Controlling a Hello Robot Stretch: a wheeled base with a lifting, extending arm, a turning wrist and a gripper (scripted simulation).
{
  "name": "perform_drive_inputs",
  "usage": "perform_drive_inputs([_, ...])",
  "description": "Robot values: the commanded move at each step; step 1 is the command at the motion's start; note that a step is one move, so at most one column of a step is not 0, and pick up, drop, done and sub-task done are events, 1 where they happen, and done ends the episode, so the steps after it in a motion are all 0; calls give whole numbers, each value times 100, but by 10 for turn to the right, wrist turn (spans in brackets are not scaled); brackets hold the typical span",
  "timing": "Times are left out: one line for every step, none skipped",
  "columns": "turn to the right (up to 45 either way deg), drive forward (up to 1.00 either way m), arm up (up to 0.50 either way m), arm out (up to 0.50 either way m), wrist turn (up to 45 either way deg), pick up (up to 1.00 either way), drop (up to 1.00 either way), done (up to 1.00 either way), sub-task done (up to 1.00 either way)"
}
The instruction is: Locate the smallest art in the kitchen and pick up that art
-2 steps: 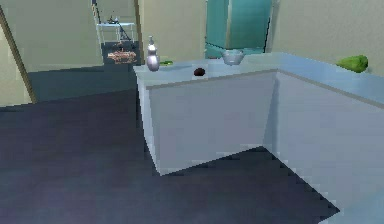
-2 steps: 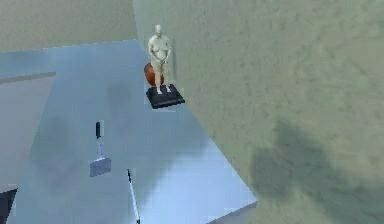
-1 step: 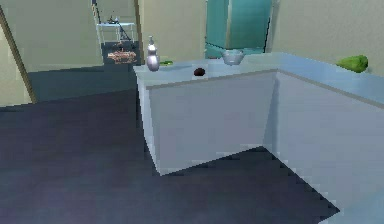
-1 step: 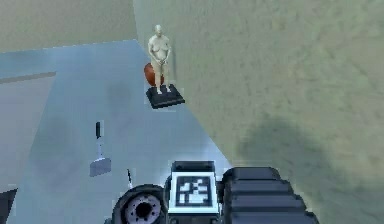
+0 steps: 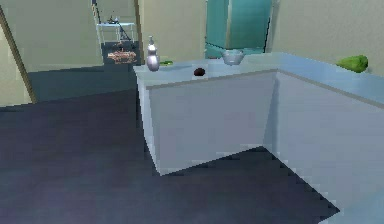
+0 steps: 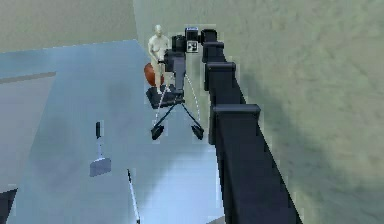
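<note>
1 pale statue (image 6: 157, 45), upper middle of arm side view, near gripper (image 6: 176, 112); cannot tell whether holding anything. Likely step: reaching. Next: align on statue, lift.

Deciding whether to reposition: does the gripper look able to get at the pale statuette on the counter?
Probably yes: the arm reaches out over the counter and the gripper shows close to the pale statuette. A reddish round thing right by the statuette may crowd the approach.
</note>
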Motion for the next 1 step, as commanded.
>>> perform_drive_inputs([0,0,0,0,450,0,0,0,0])
